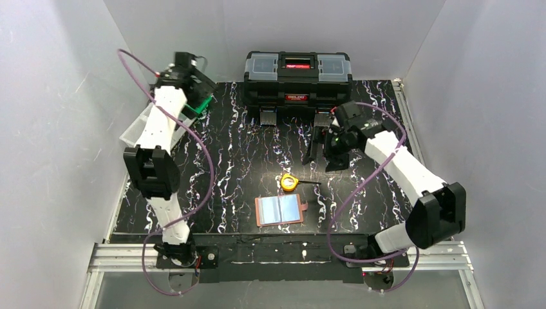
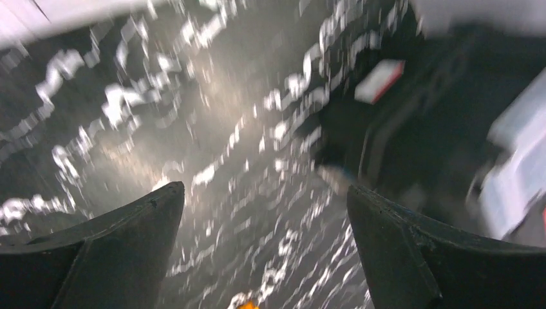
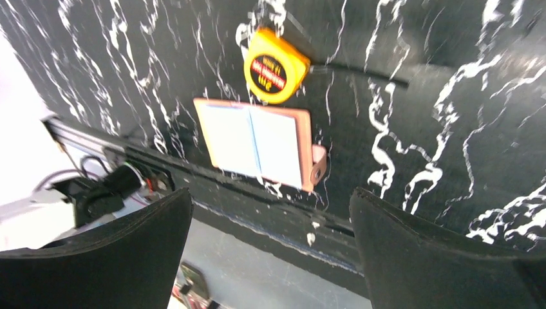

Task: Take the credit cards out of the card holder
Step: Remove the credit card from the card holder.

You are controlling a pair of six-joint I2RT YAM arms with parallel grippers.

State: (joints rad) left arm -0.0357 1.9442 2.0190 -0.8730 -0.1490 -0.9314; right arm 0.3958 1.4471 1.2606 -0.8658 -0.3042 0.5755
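The card holder (image 1: 280, 210) lies open and flat near the table's front edge, tan-brown with pale bluish sleeves facing up and its snap tab at the right. It also shows in the right wrist view (image 3: 257, 143). No credit card shows apart from it; I cannot tell what the sleeves hold. My right gripper (image 1: 324, 158) is open and empty, raised above the table behind and to the right of the holder; its jaws (image 3: 270, 206) stand wide apart. My left gripper (image 1: 205, 87) is open and empty, high at the back left; its view (image 2: 265, 199) is blurred.
A round yellow tape measure (image 1: 289, 182) sits just behind the holder, also in the right wrist view (image 3: 275, 66). A large black toolbox (image 1: 297, 77) stands at the back centre. A white bin (image 1: 136, 129) and a green bin (image 1: 205, 104) are at the back left.
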